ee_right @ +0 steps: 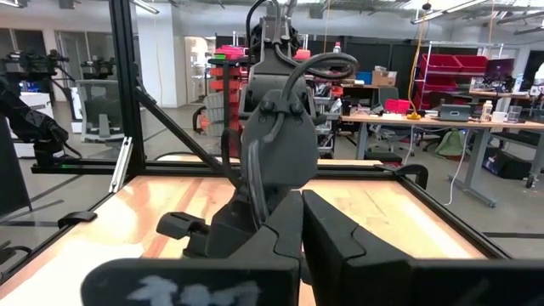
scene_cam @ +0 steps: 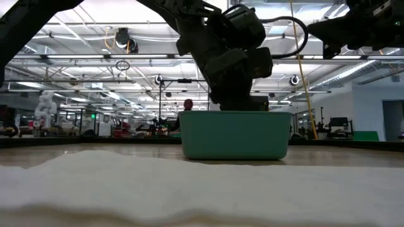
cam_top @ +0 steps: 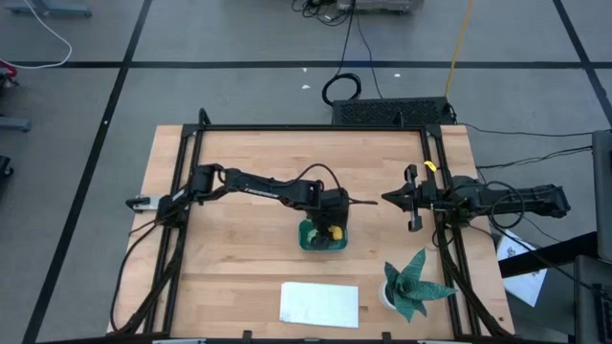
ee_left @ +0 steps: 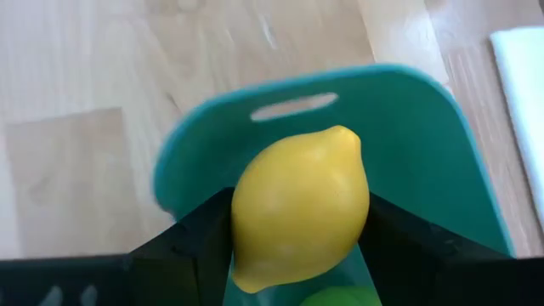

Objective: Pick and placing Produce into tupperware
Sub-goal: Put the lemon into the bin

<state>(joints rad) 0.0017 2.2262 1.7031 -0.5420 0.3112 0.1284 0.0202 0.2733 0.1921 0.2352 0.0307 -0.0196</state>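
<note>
The teal tupperware point(cam_top: 311, 239) stands on the table at mid-table, and in the low view point(scene_cam: 235, 134) its near wall faces me. My left gripper point(cam_top: 331, 225) reaches down into it and is shut on the yellow lemon point(ee_left: 297, 217). A round light-green piece point(ee_left: 340, 297) lies in the tub just below the lemon. The red piece is hidden. My right gripper point(cam_top: 395, 200) waits shut above the table, to the right of the tub, and touches nothing. My left gripper pinches the lemon across its middle point(ee_left: 246, 229) between the two fingers point(ee_left: 197, 246), one on each flank. It comes from above, pointing down into the tub. The lemon's pointed end point(ee_left: 344, 136) sticks out past the fingers. The tub wall hides whether it rests on the floor.
A flat white sheet point(cam_top: 319, 304) lies near the table's near edge, in front of the tub. A green spiky-leaved plant point(cam_top: 413, 285) stands at the near right. Black frame rails point(cam_top: 435, 162) run along the table's sides and far edge.
</note>
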